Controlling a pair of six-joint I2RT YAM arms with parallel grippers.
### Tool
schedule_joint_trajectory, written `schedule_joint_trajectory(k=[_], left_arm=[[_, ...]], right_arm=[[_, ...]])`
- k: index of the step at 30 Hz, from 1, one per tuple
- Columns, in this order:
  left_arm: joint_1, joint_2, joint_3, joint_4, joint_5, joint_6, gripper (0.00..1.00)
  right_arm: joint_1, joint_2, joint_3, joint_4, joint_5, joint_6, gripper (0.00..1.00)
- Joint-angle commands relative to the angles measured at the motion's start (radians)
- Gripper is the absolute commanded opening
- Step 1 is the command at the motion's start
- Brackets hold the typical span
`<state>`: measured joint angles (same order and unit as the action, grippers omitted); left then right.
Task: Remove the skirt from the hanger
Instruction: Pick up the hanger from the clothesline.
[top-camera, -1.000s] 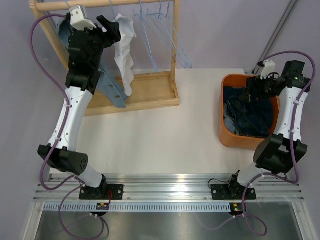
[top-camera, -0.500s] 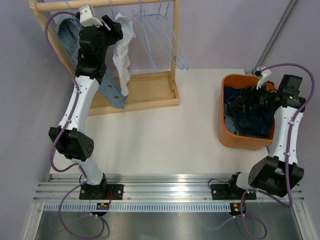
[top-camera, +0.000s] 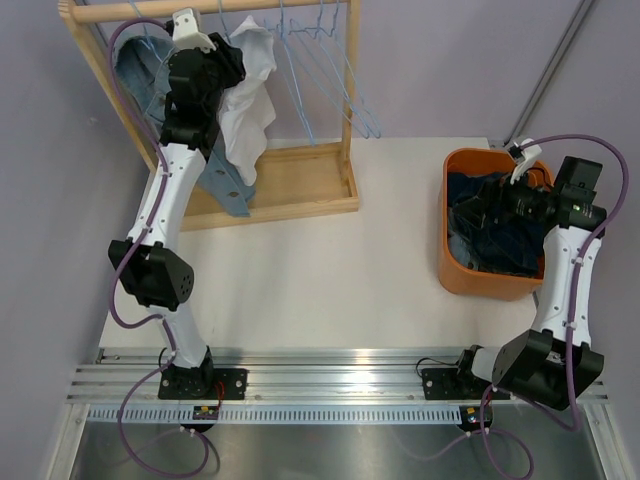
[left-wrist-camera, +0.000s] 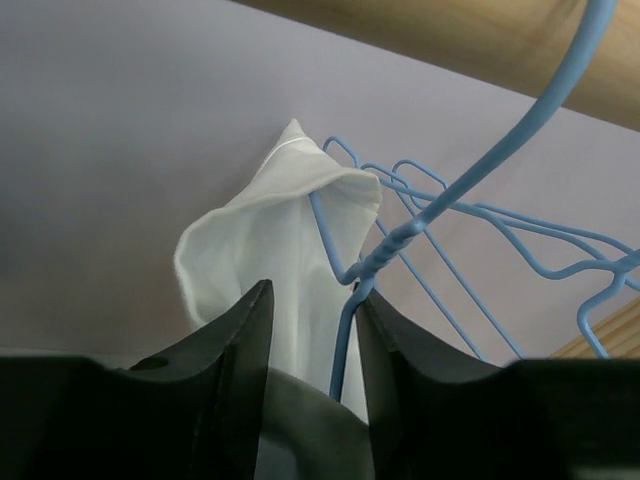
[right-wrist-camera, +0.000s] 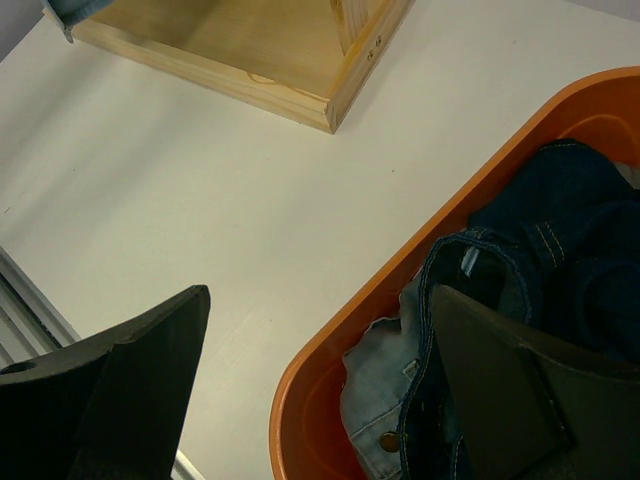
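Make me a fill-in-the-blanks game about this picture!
1. The skirt on the rack is coloured ___.
2. The bin holding jeans is coloured ___.
3. The hangers are coloured ___.
4. The right end effector has its jaws wide ___.
Missing words: white, orange, blue, open.

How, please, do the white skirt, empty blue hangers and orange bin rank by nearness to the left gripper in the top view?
1. white skirt, at the left gripper.
2. empty blue hangers, right of it.
3. orange bin, far right.
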<state>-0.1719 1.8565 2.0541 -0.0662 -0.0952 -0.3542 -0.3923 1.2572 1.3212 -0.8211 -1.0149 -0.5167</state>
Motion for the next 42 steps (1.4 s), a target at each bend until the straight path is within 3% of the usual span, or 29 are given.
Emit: schedule_joint_trajectory(k=[1, 4, 8, 11, 15, 23, 31, 38, 42], left_arm=[[0.006, -0.003, 0.049, 0.042, 0.026, 0.046, 0.33], [0.006, -0.019, 0.051, 0.06, 0.057, 0.079, 0.24], [0.005, -0.048, 0.074, 0.062, 0.083, 0.126, 0.06], [0.006, -0.072, 0.095, 0.062, 0.088, 0.15, 0.0], [0.006, -0.111, 0.091, 0.062, 0.077, 0.161, 0.0], [0.005, -0.25, -0.073, 0.118, 0.066, 0.184, 0.0], [0.003, -0.448, -0.322, 0.115, 0.089, 0.187, 0.0], [0.0, -0.65, -0.567, 0.069, 0.196, 0.181, 0.0], [-0.008, -0.778, -0.736, -0.006, 0.241, 0.166, 0.0]], right_arm=[[0.006, -0.051, -0.002, 0.05, -0.045, 0.033, 0.99], [0.007, -0.067, -0.005, 0.05, -0.054, 0.046, 1.0], [0.009, -0.099, -0.017, 0.054, -0.08, 0.049, 1.0], [0.009, -0.149, -0.057, 0.115, -0.094, 0.07, 1.0], [0.01, -0.208, -0.135, 0.278, -0.102, 0.168, 0.99], [0.015, -0.2, -0.145, 0.243, -0.175, 0.144, 0.99], [0.075, -0.19, -0.117, 0.185, -0.148, 0.118, 0.89], [0.283, -0.168, -0.051, 0.09, -0.012, 0.106, 0.86], [0.497, -0.125, -0.024, 0.043, 0.07, 0.09, 0.86]])
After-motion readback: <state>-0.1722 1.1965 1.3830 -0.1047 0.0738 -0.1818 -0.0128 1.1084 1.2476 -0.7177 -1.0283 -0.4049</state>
